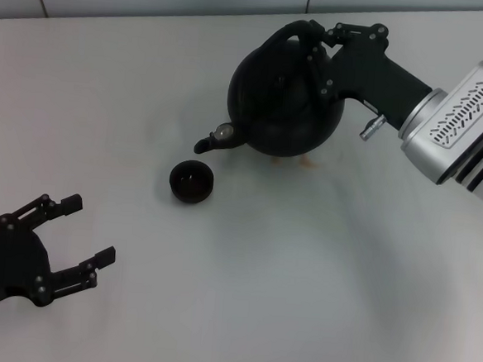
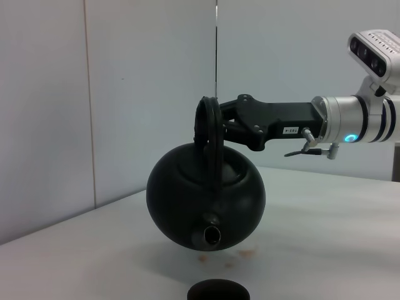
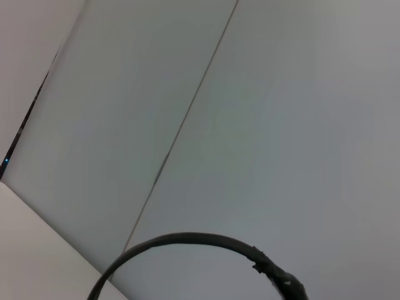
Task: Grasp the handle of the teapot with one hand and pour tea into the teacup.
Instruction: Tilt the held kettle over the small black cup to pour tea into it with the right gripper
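Head view shows you the right gripper (image 1: 315, 47) clamped on the tall black arched handle (image 1: 289, 35), the round matte-black teapot (image 1: 285, 97) lifted and tipped, spout toward the small black teacup (image 1: 192, 182) on the white table (image 1: 301, 276); left gripper (image 1: 75, 244) spread open, empty.

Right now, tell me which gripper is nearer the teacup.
Left. The left gripper hangs open, low and apart from the teacup. The right gripper is farther off, shut on the handle of the tilted teapot, whose spout points at the cup.
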